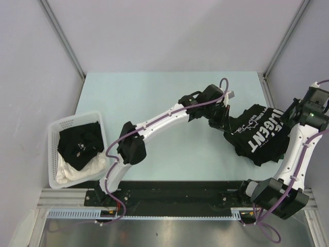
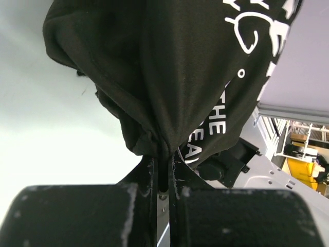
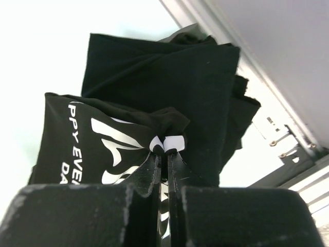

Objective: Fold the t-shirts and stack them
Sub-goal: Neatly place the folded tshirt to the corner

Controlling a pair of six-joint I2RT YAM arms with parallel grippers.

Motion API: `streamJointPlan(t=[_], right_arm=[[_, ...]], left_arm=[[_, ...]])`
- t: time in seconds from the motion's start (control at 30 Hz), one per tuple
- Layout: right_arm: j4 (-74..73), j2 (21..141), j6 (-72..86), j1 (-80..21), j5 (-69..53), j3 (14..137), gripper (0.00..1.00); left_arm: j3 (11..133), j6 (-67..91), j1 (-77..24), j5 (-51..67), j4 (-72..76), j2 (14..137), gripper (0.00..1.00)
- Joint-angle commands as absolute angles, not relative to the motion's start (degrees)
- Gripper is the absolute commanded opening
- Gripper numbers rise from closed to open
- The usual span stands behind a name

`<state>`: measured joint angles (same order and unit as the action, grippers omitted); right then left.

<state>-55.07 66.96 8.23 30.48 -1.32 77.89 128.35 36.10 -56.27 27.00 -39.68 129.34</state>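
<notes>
Currently mid-fold — left gripper (image 2: 163, 157) and right gripper (image 3: 167, 148) each clamp a pinch of the printed t-shirt (image 1: 259, 135), bunched at the right of the table (image 1: 154, 103) — next, probably, draw it taut and lay flat.

left tool (image 2: 163, 159): pinched closed, reached across to the right | right tool (image 3: 165, 149): pinched closed, far right side

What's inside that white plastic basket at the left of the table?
In the basket, crumpled black t-shirt fabric lies on top, with a white cloth showing beneath it at the near side. How many shirts there are, and anything deeper down, is covered.
</notes>
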Motion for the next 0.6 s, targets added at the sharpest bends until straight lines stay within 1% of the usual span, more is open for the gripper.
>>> streamJointPlan(t=[0.0,0.13,0.3,0.57], right_arm=[[-49.4,67.41,6.42,31.11,4.57,79.1,0.0],[-48.08,68.29,6.42,31.81,5.1,79.54,0.0],[-46.94,69.43,7.03,33.22,5.1,79.72,0.0],[-44.91,70.84,7.21,34.98,5.01,79.8,0.0]], left_arm=[[128.76,37.09,-56.78,26.19,-34.38,128.14,0.0],[129.37,38.32,-56.69,25.4,-31.21,128.93,0.0],[133.59,39.29,-56.95,26.02,-31.91,132.89,0.0],[133.86,40.08,-57.48,26.54,-29.8,134.21,0.0]])
